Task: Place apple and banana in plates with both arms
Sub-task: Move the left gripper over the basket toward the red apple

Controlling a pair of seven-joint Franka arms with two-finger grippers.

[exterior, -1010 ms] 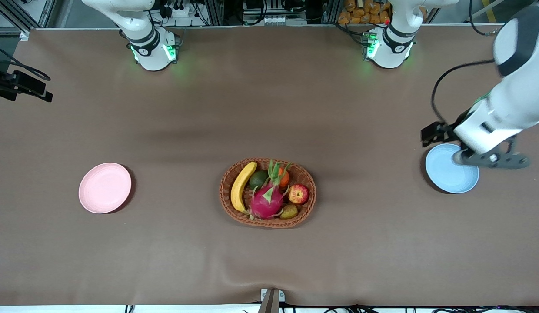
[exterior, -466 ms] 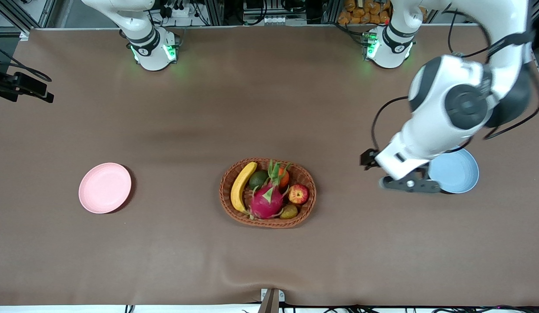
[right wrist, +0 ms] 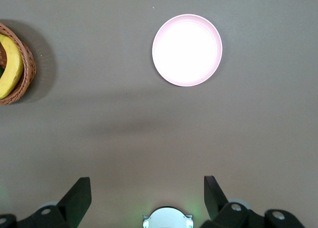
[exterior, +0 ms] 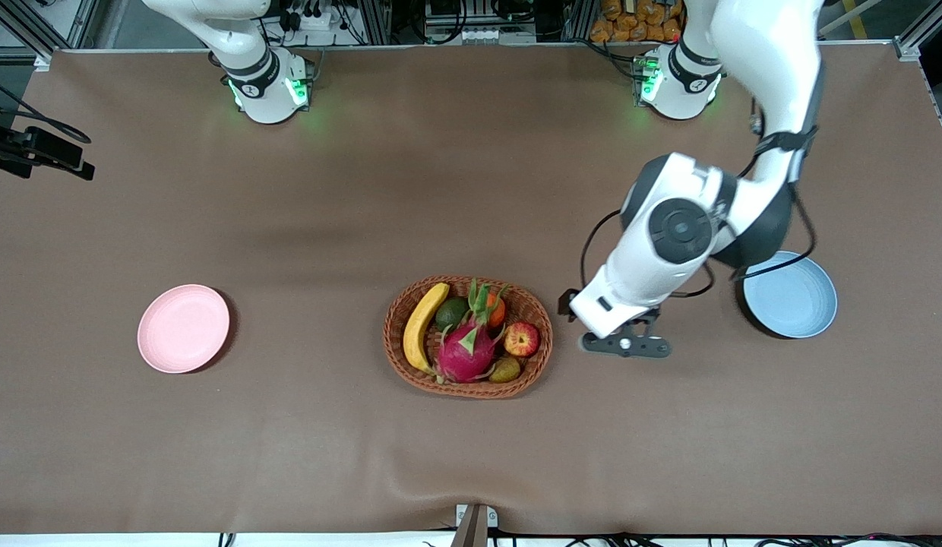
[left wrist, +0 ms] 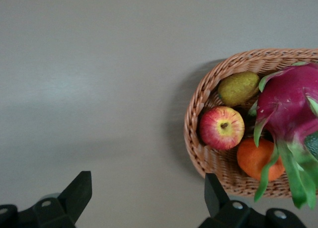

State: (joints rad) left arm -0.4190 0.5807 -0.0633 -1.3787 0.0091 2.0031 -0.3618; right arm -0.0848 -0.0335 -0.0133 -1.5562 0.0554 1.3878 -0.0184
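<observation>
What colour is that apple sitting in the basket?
The apple is red with yellow patches around its stem end; the left wrist view shows it best.

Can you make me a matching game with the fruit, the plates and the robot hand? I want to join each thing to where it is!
Things:
1. apple
2. pink plate
3. blue plate
4. left hand

Places:
A. toward the right arm's end of the table
B. over bare table beside the basket, open
C. in the basket, beside the dragon fruit
D. toward the left arm's end of the table

Pairs: 1-C, 2-A, 3-D, 4-B
</observation>
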